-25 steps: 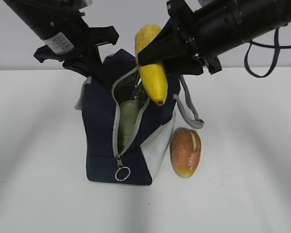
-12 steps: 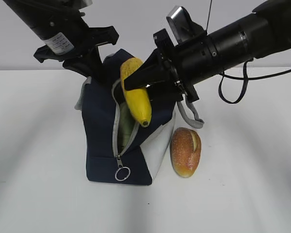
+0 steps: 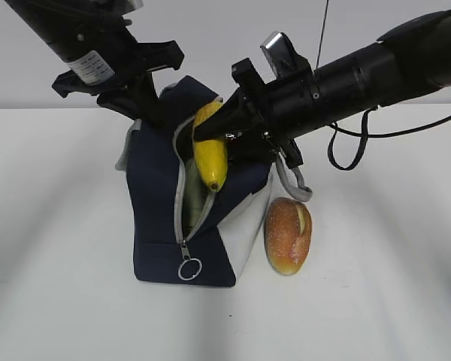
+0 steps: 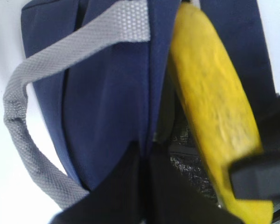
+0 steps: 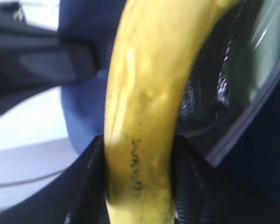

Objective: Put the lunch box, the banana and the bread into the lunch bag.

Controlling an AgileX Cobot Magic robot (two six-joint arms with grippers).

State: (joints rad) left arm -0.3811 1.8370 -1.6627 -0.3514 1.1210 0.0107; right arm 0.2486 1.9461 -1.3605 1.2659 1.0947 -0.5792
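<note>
This looks like a robot lab or test bench, not a home or a kitchen. The worktop (image 3: 68, 301) is a plain white surface, bare and evenly lit, with a blank pale wall (image 3: 210, 30) right behind it. Two black robot arms reach in from the top corners, the left arm (image 3: 83, 45) carrying a white label, the right arm (image 3: 376, 68) trailing loose black cable (image 3: 346, 154) over the surface. A lunch bag (image 3: 158, 218) and a bread roll (image 3: 288, 235) sit there like staged props, alone on the white surface, while the right gripper holds a banana in the bag's opening.
</note>
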